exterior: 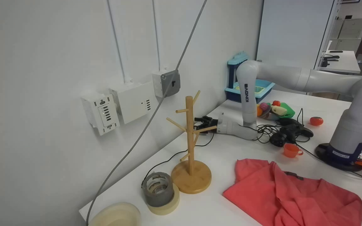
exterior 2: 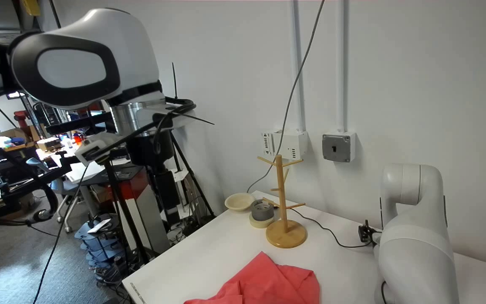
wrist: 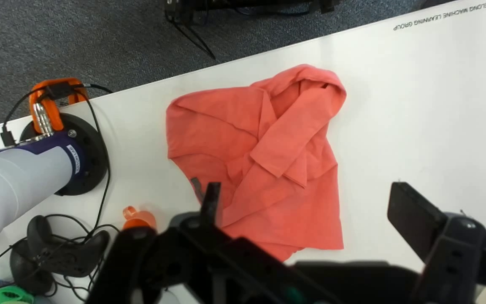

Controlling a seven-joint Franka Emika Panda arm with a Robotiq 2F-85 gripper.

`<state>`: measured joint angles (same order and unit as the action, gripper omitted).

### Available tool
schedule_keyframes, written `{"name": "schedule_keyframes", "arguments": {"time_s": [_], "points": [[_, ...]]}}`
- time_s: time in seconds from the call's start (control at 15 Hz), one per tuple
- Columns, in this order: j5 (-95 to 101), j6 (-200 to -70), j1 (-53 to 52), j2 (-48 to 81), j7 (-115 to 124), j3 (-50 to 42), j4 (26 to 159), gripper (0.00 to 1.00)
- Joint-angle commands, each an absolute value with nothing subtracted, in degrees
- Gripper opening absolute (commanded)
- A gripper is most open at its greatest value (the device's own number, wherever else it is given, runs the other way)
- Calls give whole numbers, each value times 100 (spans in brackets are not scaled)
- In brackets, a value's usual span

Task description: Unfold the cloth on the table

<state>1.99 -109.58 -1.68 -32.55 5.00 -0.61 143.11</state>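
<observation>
In an exterior view the cloth [exterior: 294, 194] lies folded and rumpled on the white table [exterior: 212, 207], near an orange cup [exterior: 291, 150] and apart from the mug tree [exterior: 190, 144]; a broad sweep could topple either. In an exterior view the arm [exterior 2: 135, 52] hangs above table height, and the cloth is cut off at the bottom, so its full spread cannot be judged there. In the wrist view the gripper [wrist: 308, 196] has its jaws well apart, holding nothing. A strip [wrist: 291, 133] overlaps other layers: pinching too deep could catch several and lift the whole bundle unopened, while pulling toward the nearby table edge could drag cloth over it
</observation>
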Motion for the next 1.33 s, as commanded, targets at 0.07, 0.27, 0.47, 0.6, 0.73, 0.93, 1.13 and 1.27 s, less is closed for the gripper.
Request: {"name": "schedule_keyframes", "arguments": {"time_s": [0.07, 0.27, 0.47, 0.6, 0.73, 0.93, 1.13, 1.27], "points": [[159, -10946, -84, -3245, 460, 11, 14301, 100], [159, -10946, -84, -3239, 460, 12, 14301, 100], [160, -10987, -72, -3222, 511, 23, 14334, 100], [150, -11253, -29, -3143, 671, 40, 14476, 100], [109, -11563, -4, -3071, 822, 33, 14674, 100], [49, -12146, 21, -2939, 1045, 23, 15018, 100], [15, -12711, 21, -2766, 1229, 49, 15356, 100], [49, -12813, 5, -2640, 1310, 89, 15461, 100]]}}
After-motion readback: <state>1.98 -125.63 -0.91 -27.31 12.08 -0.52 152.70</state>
